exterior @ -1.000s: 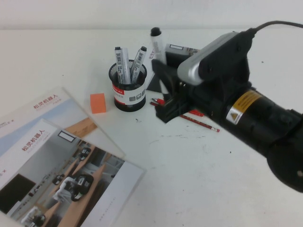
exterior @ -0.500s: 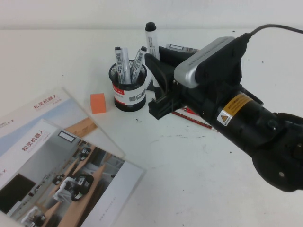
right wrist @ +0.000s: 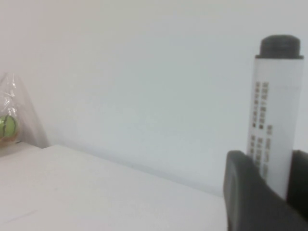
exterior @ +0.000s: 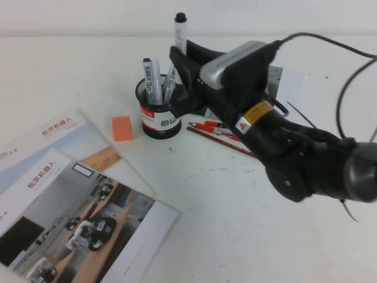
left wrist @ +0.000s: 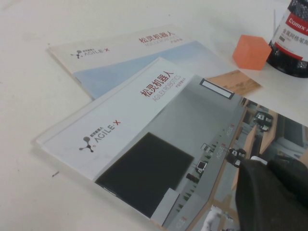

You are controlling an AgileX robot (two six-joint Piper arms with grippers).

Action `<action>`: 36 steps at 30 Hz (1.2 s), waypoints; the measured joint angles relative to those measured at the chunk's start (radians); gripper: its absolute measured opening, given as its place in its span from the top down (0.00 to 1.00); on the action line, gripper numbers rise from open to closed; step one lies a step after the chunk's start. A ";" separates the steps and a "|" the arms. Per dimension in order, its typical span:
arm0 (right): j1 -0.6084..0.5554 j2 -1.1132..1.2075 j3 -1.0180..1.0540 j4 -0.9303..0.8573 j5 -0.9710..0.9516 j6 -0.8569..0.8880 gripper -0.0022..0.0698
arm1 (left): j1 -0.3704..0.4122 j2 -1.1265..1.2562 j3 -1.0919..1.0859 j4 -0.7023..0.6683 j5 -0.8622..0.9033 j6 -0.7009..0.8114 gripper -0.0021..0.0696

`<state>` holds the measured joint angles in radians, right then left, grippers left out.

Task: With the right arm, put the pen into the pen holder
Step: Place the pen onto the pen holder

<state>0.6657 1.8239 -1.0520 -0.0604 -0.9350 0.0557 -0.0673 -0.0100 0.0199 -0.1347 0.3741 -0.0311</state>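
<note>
My right gripper (exterior: 184, 69) is shut on the pen (exterior: 179, 34), a white-grey marker with a black cap, and holds it upright. The pen stands just behind and above the far right rim of the pen holder (exterior: 159, 119), a black mesh cup with a white-and-red label. Three similar markers (exterior: 154, 81) stand inside the holder. In the right wrist view the pen (right wrist: 275, 120) rises between the dark fingers (right wrist: 245, 197) of the gripper (right wrist: 272, 192). My left gripper (left wrist: 272, 192) shows only as a dark mass over the brochures, with the holder (left wrist: 294, 38) far ahead of it.
An orange block (exterior: 122, 128) sits left of the holder. Two brochures (exterior: 70, 194) cover the front left of the table. Red pens (exterior: 215, 125) and a red pencil (exterior: 227, 141) lie right of the holder, under my right arm. A printed sheet (exterior: 284, 79) lies behind the arm.
My right arm has swung left with the pen, from beside the holder's right to just over its far right rim. The pen sits more upright.
</note>
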 joint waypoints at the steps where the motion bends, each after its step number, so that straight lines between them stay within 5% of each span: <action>1: 0.000 0.020 -0.025 -0.002 0.002 0.002 0.79 | 0.000 0.000 0.000 0.000 0.000 0.000 0.97; 19: -0.017 0.283 -0.388 -0.013 0.145 0.002 0.79 | 0.000 0.000 0.000 0.000 0.000 0.000 0.97; 36: -0.023 0.371 -0.460 0.011 0.274 -0.009 0.79 | 0.000 0.000 0.000 0.000 0.000 0.000 0.97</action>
<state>0.6424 2.1947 -1.5119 -0.0489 -0.6613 0.0468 -0.0673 -0.0100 0.0199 -0.1347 0.3741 -0.0311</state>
